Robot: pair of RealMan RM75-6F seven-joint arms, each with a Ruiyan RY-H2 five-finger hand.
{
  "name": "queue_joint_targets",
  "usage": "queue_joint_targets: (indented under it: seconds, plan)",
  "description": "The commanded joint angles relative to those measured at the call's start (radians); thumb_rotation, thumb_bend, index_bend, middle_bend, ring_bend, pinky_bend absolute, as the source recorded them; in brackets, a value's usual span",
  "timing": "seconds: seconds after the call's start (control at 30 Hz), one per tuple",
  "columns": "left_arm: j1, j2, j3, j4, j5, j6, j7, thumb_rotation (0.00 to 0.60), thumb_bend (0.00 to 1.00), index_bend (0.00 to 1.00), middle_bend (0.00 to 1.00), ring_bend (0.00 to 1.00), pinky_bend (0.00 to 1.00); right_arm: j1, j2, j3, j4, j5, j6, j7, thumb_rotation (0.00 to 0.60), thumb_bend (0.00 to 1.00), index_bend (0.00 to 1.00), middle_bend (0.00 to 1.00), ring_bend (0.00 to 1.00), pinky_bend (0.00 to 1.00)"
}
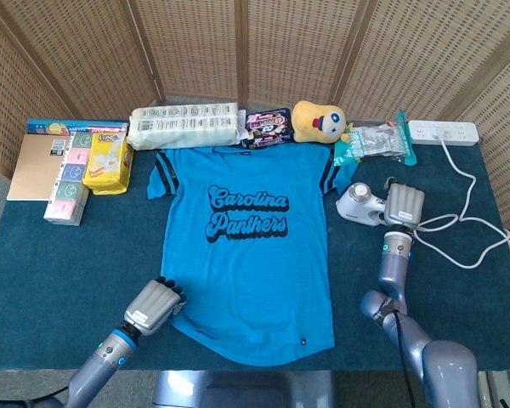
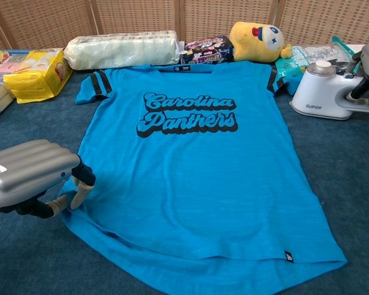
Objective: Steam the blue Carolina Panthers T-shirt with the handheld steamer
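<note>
The right hand (image 1: 405, 205) has its fingers opened around the handle of the white steamer (image 2: 325, 92). The left hand (image 2: 26, 174) pinches the blue T-shirt (image 1: 251, 255) hem on the counter (image 1: 59, 272).

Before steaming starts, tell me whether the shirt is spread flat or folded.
Spread flat: the shirt lies open on the table, both sleeves out and its lettering fully showing; the left hand holds its lower corner.

Woven rattan screen (image 1: 255, 51) behind teal-covered table (image 1: 51, 272)
</note>
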Motion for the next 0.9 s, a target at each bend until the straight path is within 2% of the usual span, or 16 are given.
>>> queue_joint_targets:
  seconds: [0.03, 0.23, 0.63, 0.83, 0.9]
  plan:
    - [-0.001, 0.000, 0.000, 0.000, 0.001, 0.000, 0.000, 0.600, 0.55, 0.64, 0.52, 0.39, 0.38, -0.013, 0.018, -0.005, -0.031, -0.001, -0.003, -0.020, 0.600, 0.29, 0.27, 0.34, 0.32, 0.32]
    - [0.000, -0.001, 0.002, 0.000, 0.003, 0.001, 0.000, 0.600, 0.55, 0.64, 0.52, 0.39, 0.38, -0.037, 0.056, -0.017, -0.111, -0.001, -0.001, -0.062, 0.600, 0.28, 0.16, 0.27, 0.24, 0.25]
    - [-0.002, 0.009, 0.004, -0.011, 0.011, 0.001, -0.004, 0.600, 0.54, 0.64, 0.52, 0.39, 0.37, -0.082, 0.142, -0.050, -0.284, 0.007, 0.005, -0.145, 0.600, 0.28, 0.07, 0.22, 0.21, 0.21]
    - [-0.007, 0.028, 0.013, -0.030, -0.004, -0.019, 0.016, 0.600, 0.49, 0.64, 0.51, 0.37, 0.35, -0.100, 0.185, -0.060, -0.369, 0.037, 0.002, -0.195, 0.598, 0.28, 0.04, 0.20, 0.18, 0.16]
    - [-0.009, 0.042, 0.017, -0.048, -0.015, -0.026, 0.032, 0.600, 0.44, 0.61, 0.48, 0.33, 0.33, -0.106, 0.195, -0.066, -0.391, 0.036, 0.011, -0.198, 0.598, 0.28, 0.04, 0.20, 0.17, 0.15]
